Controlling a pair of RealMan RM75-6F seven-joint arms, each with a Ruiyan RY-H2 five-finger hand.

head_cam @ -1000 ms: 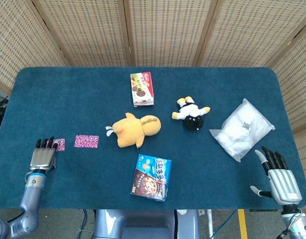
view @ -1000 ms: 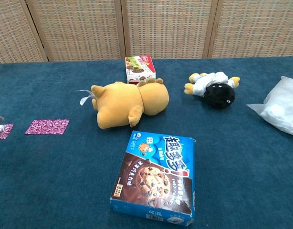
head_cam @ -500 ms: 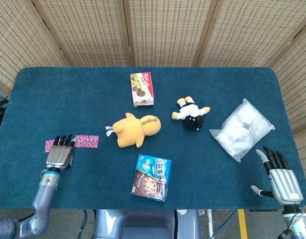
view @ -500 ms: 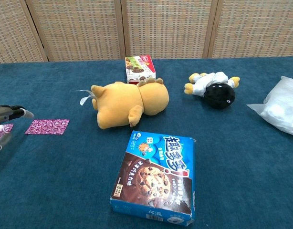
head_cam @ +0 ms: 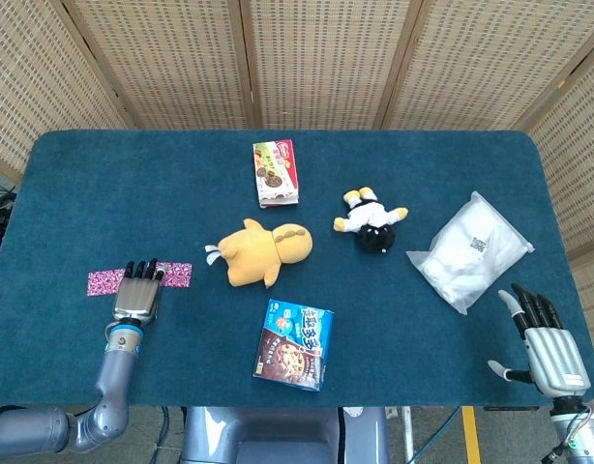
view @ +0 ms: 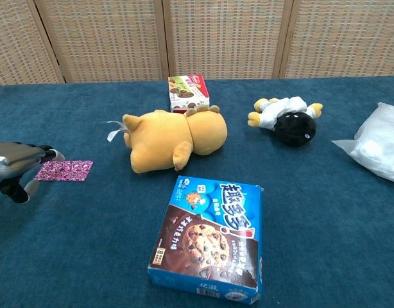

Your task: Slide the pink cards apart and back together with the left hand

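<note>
At the table's 8 o'clock, the metallic left hand (head_cam: 136, 296) is tilted down, fingers bent and slightly apart, tips between 2 thin patterned pink cards (head_cam: 105, 281). The right hand (head_cam: 546, 343) rests with fingers spread, holding nothing.

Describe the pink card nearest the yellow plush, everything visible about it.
The pink card is a thin, flat rectangle with a busy magenta-and-white pattern, looking like paper. It lies flat on the blue tablecloth, left of the yellow plush and apart from it. The left hand covers its left end, fingertips over its edge.
</note>
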